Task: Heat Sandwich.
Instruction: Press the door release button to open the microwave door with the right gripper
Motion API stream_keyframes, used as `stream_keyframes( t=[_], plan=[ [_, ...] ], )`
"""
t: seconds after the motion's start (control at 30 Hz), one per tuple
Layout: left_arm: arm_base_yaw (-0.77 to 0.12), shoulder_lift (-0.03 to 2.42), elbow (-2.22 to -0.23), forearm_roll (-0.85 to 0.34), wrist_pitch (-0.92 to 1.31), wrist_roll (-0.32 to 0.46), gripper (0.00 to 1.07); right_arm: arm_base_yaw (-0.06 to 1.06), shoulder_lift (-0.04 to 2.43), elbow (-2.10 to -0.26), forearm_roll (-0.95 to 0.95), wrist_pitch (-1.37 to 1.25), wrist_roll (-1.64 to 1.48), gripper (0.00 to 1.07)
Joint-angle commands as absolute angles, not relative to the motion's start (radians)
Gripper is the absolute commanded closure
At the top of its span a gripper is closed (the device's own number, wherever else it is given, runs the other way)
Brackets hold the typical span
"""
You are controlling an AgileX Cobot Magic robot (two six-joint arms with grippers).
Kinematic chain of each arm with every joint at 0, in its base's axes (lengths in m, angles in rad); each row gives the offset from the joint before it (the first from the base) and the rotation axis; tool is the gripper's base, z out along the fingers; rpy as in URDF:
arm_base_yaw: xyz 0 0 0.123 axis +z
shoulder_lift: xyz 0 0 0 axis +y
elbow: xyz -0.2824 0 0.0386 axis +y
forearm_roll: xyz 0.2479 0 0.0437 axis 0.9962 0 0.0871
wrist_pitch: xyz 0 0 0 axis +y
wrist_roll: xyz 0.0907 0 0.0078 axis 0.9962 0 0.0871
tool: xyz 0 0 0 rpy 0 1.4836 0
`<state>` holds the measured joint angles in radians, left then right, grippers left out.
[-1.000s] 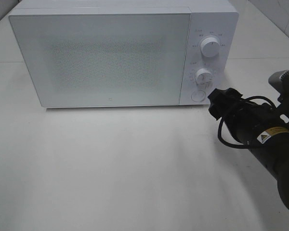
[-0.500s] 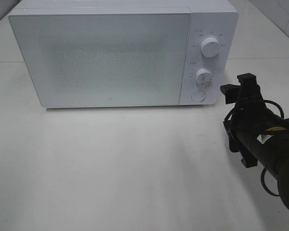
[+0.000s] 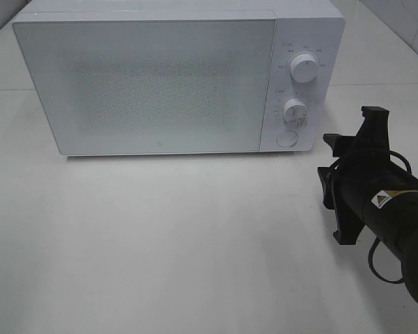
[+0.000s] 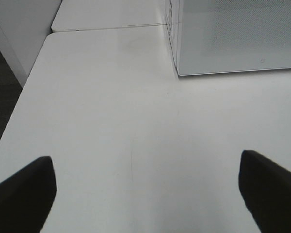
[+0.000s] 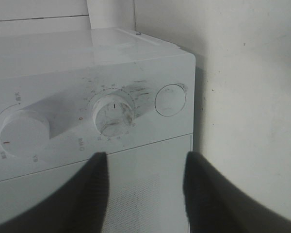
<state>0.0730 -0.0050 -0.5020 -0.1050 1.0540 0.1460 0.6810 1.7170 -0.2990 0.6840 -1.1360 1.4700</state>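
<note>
Rolled over: the right claw (image 5: 145,158), a second ago already right of the lower dial (image 3: 295,110), now hangs right of the microwave (image 3: 313,28), fingers partly spread and pinching nothing. The left claw (image 4: 145,162) is spread wide over the surface (image 4: 111,121), empty. No sandwich shows anywhere; it is likely behind the shut frosted door (image 3: 153,83), though I cannot tell. Retreating well means pulling straight away so no finger brushes the dial. Only the right wrist view shows the dial's pointer and the round button (image 5: 169,100) close up — the high view alone shows the whole door.
</note>
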Motion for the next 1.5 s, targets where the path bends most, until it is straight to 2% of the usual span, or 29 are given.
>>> stream_keyframes(
  t=[0.03, 0.07, 0.1, 0.6, 0.83, 1.2, 1.5],
  plan=[
    [0.078, -0.026, -0.502, -0.108, 1.043, 0.139, 0.11, 0.679, 1.719, -0.301, 0.678, -1.11, 1.462, 0.98],
    [0.078, -0.026, -0.502, -0.108, 1.043, 0.139, 0.11, 0.679, 1.719, -0.301, 0.678, -1.106, 1.461, 1.06],
    [0.078, -0.026, -0.502, -0.108, 1.043, 0.139, 0.11, 0.679, 1.719, -0.301, 0.677, -1.102, 1.461, 1.07],
    [0.078, -0.026, -0.502, -0.108, 1.043, 0.139, 0.11, 0.677, 1.747, -0.317, 0.667, -1.077, 1.461, 1.07],
    [0.078, -0.026, -0.502, -0.108, 1.043, 0.139, 0.11, 0.587, 1.84, -0.398, 0.522, -1.076, 1.516, 1.07],
    [0.078, -0.026, -0.502, -0.108, 1.043, 0.139, 0.11, 0.478, 1.96, -0.551, 0.423, -1.006, 1.519, 1.07],
    [0.078, -0.026, -0.502, -0.108, 1.043, 0.139, 0.11, 0.468, 2.012, -0.629, 0.421, -0.972, 1.519, 1.07]
  ],
)
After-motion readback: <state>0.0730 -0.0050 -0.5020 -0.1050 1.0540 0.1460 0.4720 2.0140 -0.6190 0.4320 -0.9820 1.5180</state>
